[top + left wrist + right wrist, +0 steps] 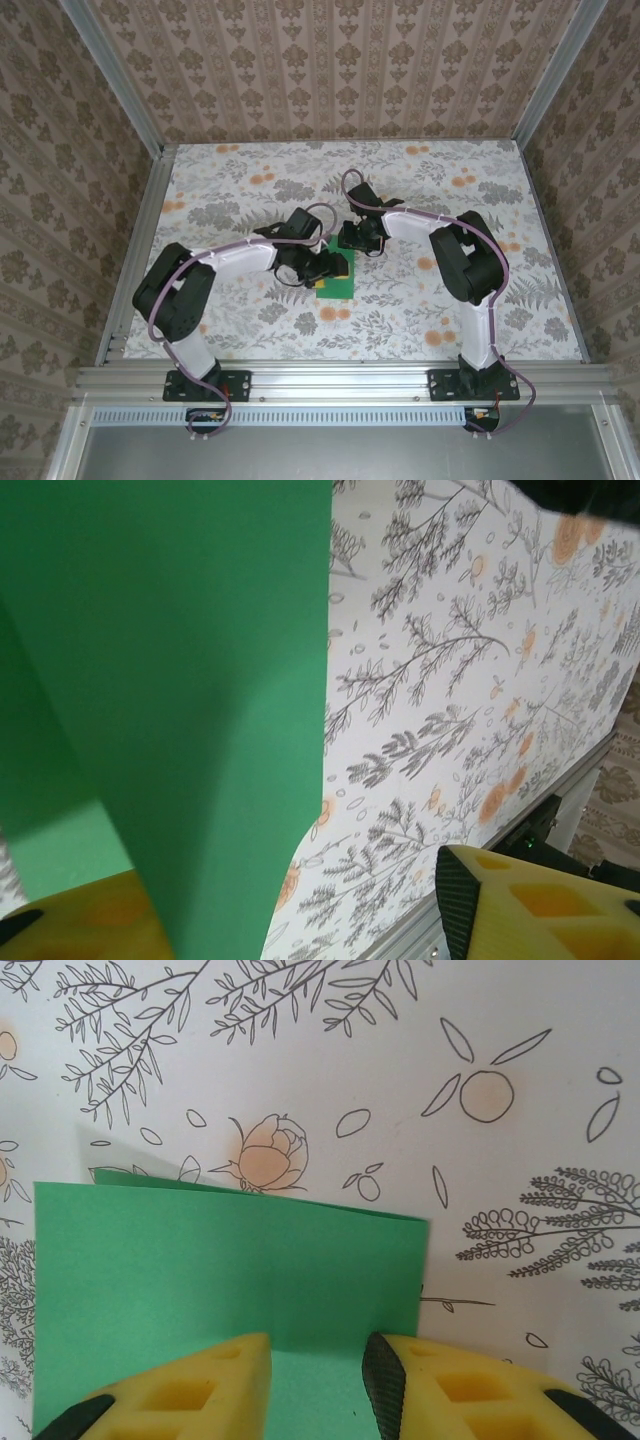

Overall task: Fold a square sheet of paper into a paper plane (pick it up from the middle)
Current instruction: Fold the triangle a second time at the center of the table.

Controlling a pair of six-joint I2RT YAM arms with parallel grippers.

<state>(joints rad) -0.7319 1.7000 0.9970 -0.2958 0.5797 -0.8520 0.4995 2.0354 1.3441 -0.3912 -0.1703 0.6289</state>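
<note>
Green paper [333,288] lies on the counter [230,190], a little near of centre, folded to a rectangle. In the right wrist view we note a lower layer peeking out along one edge.

Left tool [338,264] reaches over the paper from the left, jaws spread wide. One finger [520,905] stands well clear over bare counter, and the other is partly hidden behind a raised green flap. We see nothing pinched.

Right tool [318,1390] sits at the paper's far right, fingers a little apart, green showing flat in the gap, nothing clamped. The two tools are close together above the sheet.

Open counter runs wide to left, right and far. A metal rail [340,378] bounds the near edge.
</note>
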